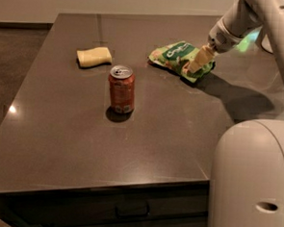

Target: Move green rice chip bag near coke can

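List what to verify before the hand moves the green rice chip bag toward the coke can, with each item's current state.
1. Hand at the green rice chip bag: ok, it is down on the bag's right end.
2. Firm hold on the bag: cannot tell.
3. Coke can upright: ok, it stands left of the bag and nearer the camera.
4. Route from bag to can: ok, only bare tabletop shows between them.
5. Yellow block off the route: ok, it lies beyond the can, farther left.
6. Bag near the can: not ok, they are plainly apart.
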Available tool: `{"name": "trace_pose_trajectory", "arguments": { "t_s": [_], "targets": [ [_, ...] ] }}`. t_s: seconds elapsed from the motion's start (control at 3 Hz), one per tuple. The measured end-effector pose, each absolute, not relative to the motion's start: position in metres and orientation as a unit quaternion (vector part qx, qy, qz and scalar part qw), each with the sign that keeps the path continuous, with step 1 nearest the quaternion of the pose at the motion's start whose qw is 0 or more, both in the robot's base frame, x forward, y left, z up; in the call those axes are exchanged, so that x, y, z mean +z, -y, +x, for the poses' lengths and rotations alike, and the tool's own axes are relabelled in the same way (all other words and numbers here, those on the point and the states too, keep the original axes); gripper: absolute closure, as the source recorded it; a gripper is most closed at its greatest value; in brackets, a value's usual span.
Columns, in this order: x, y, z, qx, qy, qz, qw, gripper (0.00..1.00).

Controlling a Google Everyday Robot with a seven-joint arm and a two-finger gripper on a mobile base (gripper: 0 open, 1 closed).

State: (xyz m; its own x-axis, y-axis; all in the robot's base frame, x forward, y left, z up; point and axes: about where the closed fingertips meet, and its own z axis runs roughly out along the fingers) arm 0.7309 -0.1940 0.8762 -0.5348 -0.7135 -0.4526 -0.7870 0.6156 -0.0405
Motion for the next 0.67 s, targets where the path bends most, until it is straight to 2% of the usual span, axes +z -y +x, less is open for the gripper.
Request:
{"name": "trace_pose_trajectory", "arguments": {
  "t_s": [0.33,0.67],
  "targets": [
    [0.891,0.185,0.708,0.09,-0.86,-0.451,0.221,0.92],
    [0.901,0.17,0.676,0.092,-0.847,-0.475,0.222,1.0]
  ]
}}
